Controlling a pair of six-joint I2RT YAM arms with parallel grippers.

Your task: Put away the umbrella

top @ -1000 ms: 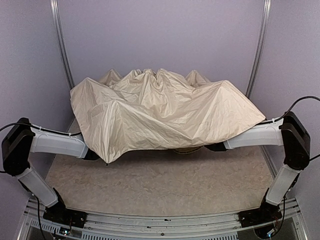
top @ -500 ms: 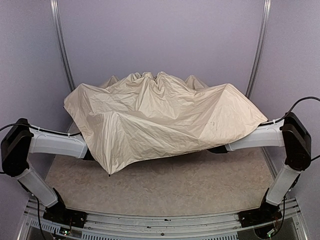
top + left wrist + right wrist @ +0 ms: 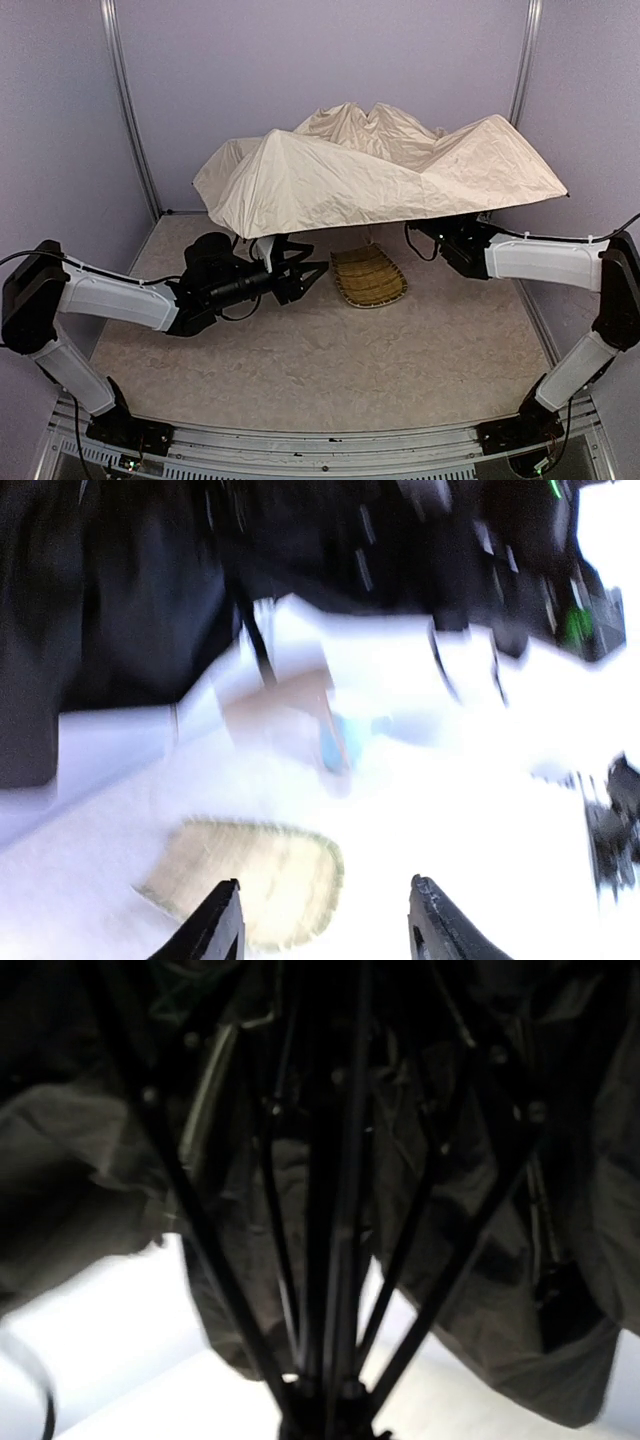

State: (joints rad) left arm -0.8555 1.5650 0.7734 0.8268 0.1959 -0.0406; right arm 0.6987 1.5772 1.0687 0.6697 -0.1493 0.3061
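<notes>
The cream-beige umbrella [image 3: 380, 170] hangs half open above the back of the table, tilted up toward the right. My right gripper [image 3: 432, 236] reaches under the canopy from the right and is shut on the umbrella's shaft. In the right wrist view the black shaft [image 3: 335, 1260] and ribs run together at the bottom edge, with dark fabric all around. My left gripper [image 3: 312, 276] stands open and empty below the canopy's left edge, apart from it. In the blurred left wrist view the left gripper [image 3: 325, 890] has nothing between its black fingertips [image 3: 228, 905].
A woven straw basket tray [image 3: 368, 275] lies on the table under the umbrella, just right of the left gripper; it also shows as the basket tray [image 3: 250, 880] in the left wrist view. Purple walls with metal posts [image 3: 130, 110] close off the back and sides.
The left gripper has opened and let go of the umbrella. The canopy has swung up and to the right on the right arm, uncovering the left gripper and the basket tray.
</notes>
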